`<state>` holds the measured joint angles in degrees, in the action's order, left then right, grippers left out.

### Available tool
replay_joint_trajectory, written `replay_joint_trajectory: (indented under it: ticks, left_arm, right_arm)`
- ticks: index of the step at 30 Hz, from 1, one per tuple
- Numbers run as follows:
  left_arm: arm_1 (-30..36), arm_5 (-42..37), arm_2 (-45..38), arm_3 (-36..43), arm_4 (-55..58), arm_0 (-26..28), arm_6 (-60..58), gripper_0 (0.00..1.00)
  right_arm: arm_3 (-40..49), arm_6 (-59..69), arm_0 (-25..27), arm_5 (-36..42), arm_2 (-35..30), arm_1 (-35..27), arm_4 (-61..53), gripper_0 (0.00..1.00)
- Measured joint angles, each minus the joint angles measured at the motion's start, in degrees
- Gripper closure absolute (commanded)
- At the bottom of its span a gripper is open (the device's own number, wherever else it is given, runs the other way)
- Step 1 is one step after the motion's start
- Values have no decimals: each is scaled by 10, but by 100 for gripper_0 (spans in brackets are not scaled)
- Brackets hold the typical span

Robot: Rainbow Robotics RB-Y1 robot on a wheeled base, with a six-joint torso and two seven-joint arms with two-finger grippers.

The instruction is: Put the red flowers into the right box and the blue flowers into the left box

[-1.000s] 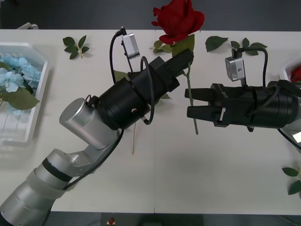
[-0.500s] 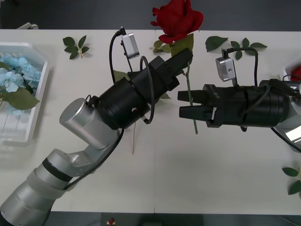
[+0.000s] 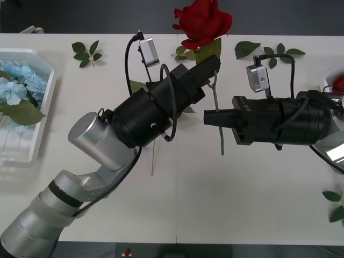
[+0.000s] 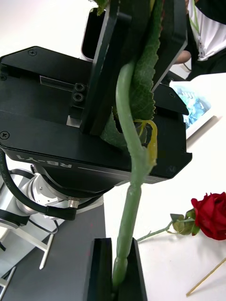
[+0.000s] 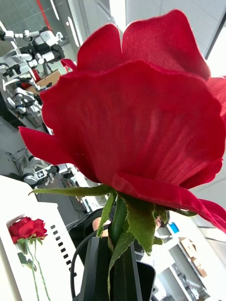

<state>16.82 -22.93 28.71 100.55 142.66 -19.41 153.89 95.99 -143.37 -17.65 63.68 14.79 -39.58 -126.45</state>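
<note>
A red rose (image 3: 203,21) stands upright above the table's far edge, and its bloom (image 5: 136,108) looms large in the left wrist view. My left gripper (image 3: 212,65) is shut on its stem and a leaf just under the bloom. My right gripper (image 3: 207,118) is shut on the same stem (image 3: 216,99) lower down, with the green stem (image 4: 129,188) running between its fingers (image 4: 99,268). The left box (image 3: 45,115) at the far left holds blue flowers (image 3: 19,86). At the right edge, the right box (image 3: 327,80) holds a red rose (image 5: 28,228). Another red rose (image 4: 212,216) lies on the table.
Loose green leaf sprigs lie along the back of the table (image 3: 86,52) (image 3: 282,52) and at the front right (image 3: 336,204). A thin tan stick (image 3: 152,161) lies under my left arm. The table's front middle is bare white.
My right gripper moved left onto the rose's stem and closed on it. The left arm and the rose have stayed in place.
</note>
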Motion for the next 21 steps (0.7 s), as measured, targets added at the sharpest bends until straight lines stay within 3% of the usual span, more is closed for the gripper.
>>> replay_joint_trajectory:
  ticks: [2, 5, 12, 21]
  left_arm:
    - [-1, 0, 0, 0, 0, 0, 0, 65]
    - [-1, 0, 0, 0, 0, 0, 0, 49]
    - [13, -10, -2, 0, 5, 0, 0, 47]
    - [118, -123, -15, 0, 36, 18, 0, 46]
  right_arm:
    - [0, 0, 0, 0, 0, 0, 0, 100]
    - [0, 0, 0, 0, 0, 0, 0, 100]
    - [0, 0, 0, 0, 0, 0, 0, 100]
    - [0, 13, 0, 0, -10, -1, 0, 100]
